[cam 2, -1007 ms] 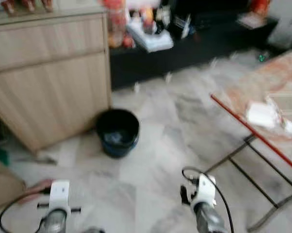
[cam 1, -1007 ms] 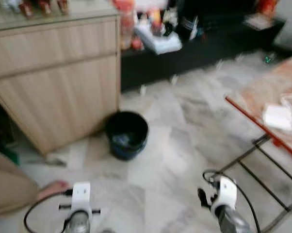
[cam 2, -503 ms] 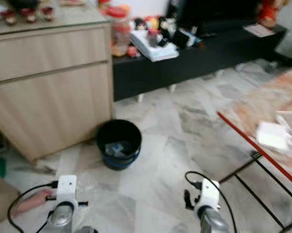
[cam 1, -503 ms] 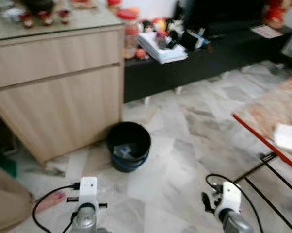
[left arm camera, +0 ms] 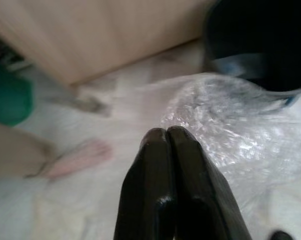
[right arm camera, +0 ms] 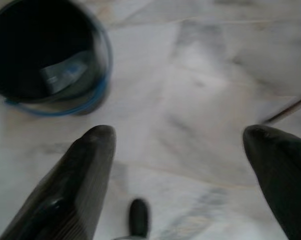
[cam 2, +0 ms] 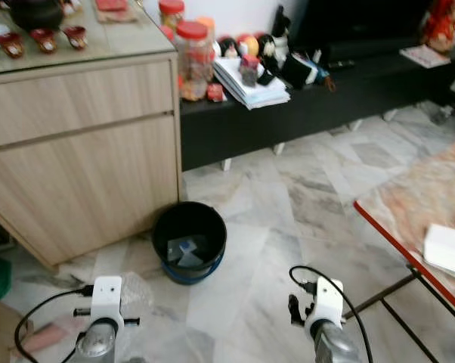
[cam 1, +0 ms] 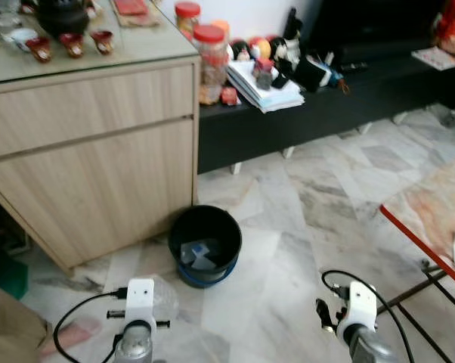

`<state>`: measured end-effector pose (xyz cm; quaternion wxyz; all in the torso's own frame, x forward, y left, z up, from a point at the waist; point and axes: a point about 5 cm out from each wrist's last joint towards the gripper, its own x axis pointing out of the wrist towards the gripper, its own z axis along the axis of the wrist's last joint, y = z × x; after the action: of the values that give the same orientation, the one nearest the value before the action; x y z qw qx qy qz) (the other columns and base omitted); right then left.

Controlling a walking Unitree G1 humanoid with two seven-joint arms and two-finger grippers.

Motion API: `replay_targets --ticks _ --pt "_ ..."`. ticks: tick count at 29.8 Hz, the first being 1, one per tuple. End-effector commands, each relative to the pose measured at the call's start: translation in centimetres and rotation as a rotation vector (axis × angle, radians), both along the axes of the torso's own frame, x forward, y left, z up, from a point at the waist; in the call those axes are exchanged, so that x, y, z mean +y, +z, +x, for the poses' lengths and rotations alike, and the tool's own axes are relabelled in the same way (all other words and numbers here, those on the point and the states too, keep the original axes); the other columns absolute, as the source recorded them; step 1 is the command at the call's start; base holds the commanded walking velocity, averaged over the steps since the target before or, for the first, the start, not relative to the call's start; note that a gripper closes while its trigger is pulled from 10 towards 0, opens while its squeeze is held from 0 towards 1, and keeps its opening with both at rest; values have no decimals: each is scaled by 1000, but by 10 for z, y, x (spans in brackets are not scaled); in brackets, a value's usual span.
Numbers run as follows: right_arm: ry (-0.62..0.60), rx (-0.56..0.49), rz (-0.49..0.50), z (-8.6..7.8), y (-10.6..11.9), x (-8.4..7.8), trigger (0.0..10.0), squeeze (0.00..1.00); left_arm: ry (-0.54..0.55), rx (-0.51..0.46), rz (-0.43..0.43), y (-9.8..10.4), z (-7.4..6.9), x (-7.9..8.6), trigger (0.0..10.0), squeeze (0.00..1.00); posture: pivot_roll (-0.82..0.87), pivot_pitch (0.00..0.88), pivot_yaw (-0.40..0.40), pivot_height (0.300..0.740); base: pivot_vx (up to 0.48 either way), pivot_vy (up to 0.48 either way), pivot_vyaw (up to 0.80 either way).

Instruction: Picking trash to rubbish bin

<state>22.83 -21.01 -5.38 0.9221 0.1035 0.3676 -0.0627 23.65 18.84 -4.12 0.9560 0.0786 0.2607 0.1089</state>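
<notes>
Nearer now, bin [cam 1: 205, 243]; left claw [left arm camera: 168, 134] pinches plastic wrap [left arm camera: 230, 135]

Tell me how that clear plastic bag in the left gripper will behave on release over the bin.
The clear plastic bag looks crumpled and thin, so probably floppy and very light; it may drift rather than drop straight. Pinched in the left gripper, it may cling.

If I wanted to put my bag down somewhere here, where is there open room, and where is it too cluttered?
The marble floor lies open between the black bin, the low black bench and the red-edged table. The wooden cabinet top bears a teapot and cups; the bench is crowded with jars and papers. The left gripper pinches a clear plastic bag near the bin.
</notes>
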Motion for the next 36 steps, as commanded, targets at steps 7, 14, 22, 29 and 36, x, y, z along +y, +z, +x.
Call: replay_targets --ticks 7,14,22,29,36 --pt "-3 3 -19 0 1 -7 10000 0 -12 13 -10 -3 -2 -6 10000 0 87 131 -128 740 408 0 0" --pt "-7 0 -12 1 1 -5 10000 0 -11 8 -8 -1 0 -4 10000 0 90 140 -126 740 407 0 0" --pt "-6 -3 -4 2 2 -3 10000 0 -5 -3 -6 1 2 -2 10000 0 97 154 -122 740 408 0 0" --pt "-16 -4 7 2 1 1 10000 0 -2 -7 -1 3 4 1 10000 0 100 158 -112 740 409 0 0" --pt "-35 -1 25 0 -1 5 10000 0 -24 -7 15 4 6 5 10000 0 103 158 -70 740 409 0 0"
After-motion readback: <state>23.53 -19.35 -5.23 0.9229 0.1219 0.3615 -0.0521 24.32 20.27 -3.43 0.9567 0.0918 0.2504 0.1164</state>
